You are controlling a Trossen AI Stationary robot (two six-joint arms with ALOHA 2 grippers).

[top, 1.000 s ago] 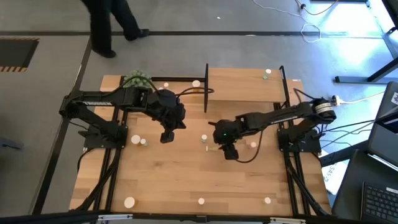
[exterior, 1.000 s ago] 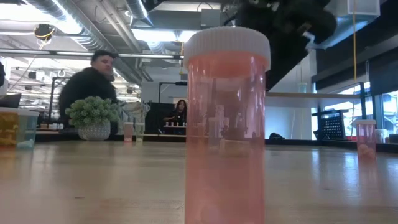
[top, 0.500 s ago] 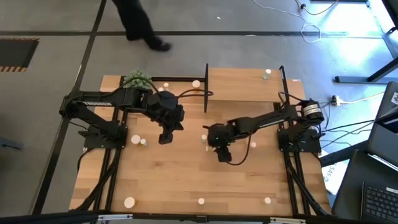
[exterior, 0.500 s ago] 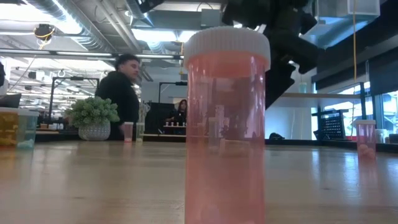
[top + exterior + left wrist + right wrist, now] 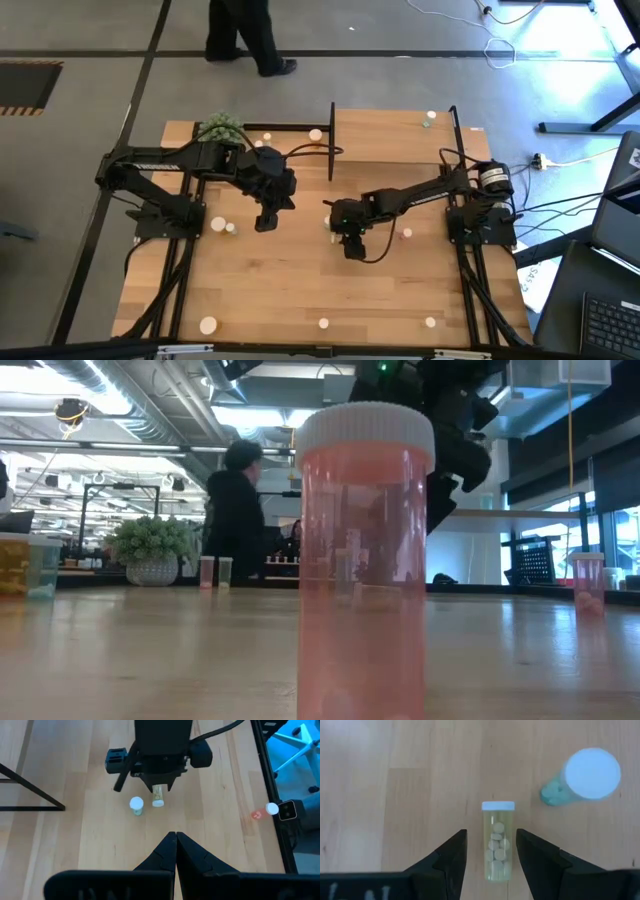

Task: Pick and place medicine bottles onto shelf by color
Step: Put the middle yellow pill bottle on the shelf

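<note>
The right gripper (image 5: 490,855) hangs over the middle of the wooden table (image 5: 300,300), its dark fingers (image 5: 452,857) spread either side of a yellowish medicine bottle (image 5: 498,841) lying on its side — not yet touching it. The bottle is a small clear plastic cylinder with a pale cap, pale round tablets visible inside; it looks light, rigid and smooth, likely to roll or slip, so the fingers should close across the mid-body, below the cap. Just beside it stands a green bottle (image 5: 580,779), white cap up. The left gripper (image 5: 175,851) waits above the table's left-centre, fingers pressed together and empty. The shelf (image 5: 392,140) — a light-wood board framed by thin black posts — stands at the table's far edge, one bottle near its far right corner.
</note>
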